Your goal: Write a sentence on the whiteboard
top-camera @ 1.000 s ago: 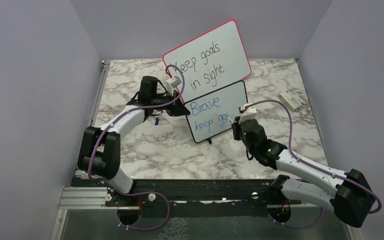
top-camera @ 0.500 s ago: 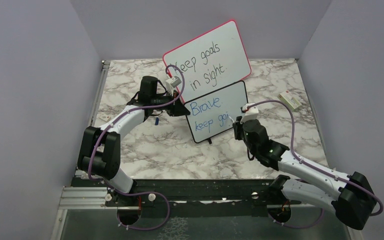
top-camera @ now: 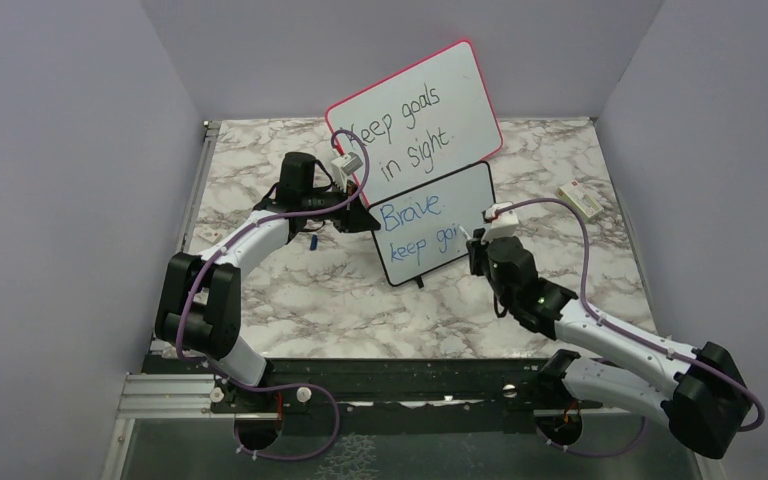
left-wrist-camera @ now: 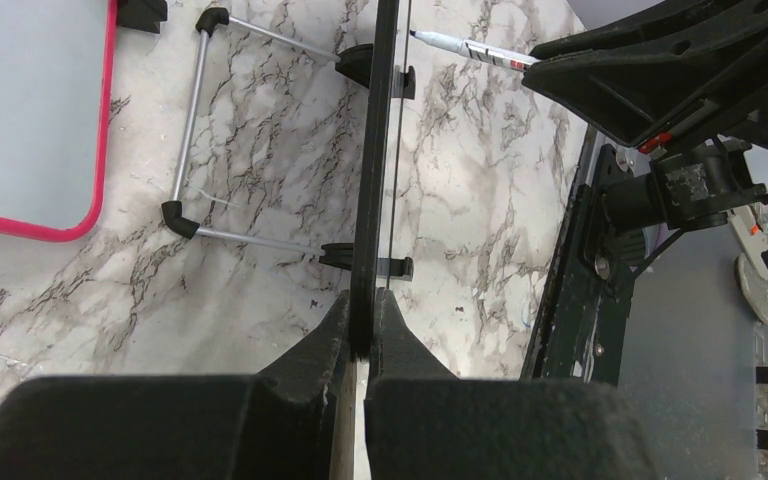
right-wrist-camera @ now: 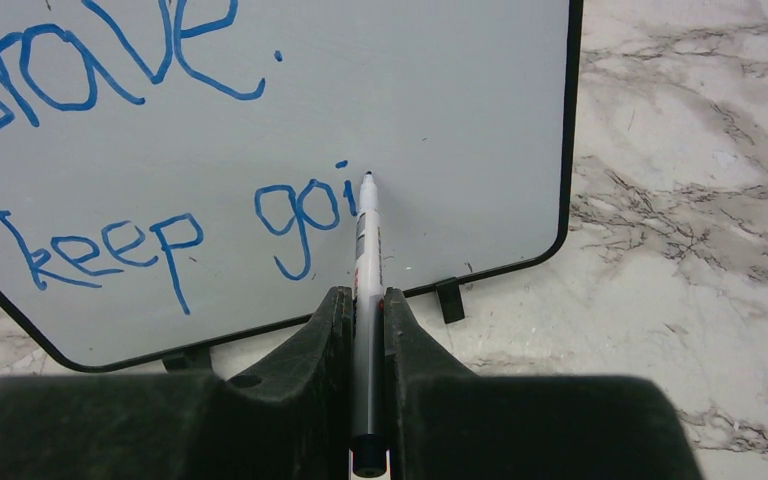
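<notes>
Left pincer [left-wrist-camera: 362, 320] clenched on the whiteboard's [top-camera: 468, 188] left edge, whiteboard upright on the marble surface [top-camera: 290, 290] before a pink-framed board [top-camera: 415, 110], blue sentence [right-wrist-camera: 110, 250] reading "Brave. keep goi", marker [right-wrist-camera: 366, 245] tip at the board just right of "goi", right pincer [right-wrist-camera: 365, 297] grasping the marker.

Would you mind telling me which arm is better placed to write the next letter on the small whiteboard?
The right arm: its jaws are shut on the marker, tip at the whiteboard just after "goi". The left arm has its jaws clamped on the board's edge, steadying it.
</notes>
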`<state>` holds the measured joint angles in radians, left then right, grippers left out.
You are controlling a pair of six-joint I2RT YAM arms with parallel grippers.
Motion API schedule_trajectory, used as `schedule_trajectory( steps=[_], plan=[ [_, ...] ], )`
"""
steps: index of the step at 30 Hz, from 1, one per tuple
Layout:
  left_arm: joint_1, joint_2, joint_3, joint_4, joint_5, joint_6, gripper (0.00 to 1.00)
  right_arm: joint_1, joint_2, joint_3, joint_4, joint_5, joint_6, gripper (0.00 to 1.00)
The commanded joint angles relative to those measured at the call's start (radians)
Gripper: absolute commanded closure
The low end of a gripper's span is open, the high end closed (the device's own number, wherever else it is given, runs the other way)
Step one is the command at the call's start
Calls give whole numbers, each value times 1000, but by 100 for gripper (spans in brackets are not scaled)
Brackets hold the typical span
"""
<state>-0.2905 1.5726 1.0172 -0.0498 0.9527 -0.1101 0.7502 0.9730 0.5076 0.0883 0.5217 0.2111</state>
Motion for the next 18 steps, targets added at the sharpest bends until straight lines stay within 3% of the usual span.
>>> schedule_trajectory(
  steps=[1,18],
  plan=[
    [-10,13,0,-56,-42,42,100,-11,18,26,52,16,-13,99],
    [-10,12,1,-56,-43,42,100,-15,7,0,-57,-34,57,99]
  ],
)
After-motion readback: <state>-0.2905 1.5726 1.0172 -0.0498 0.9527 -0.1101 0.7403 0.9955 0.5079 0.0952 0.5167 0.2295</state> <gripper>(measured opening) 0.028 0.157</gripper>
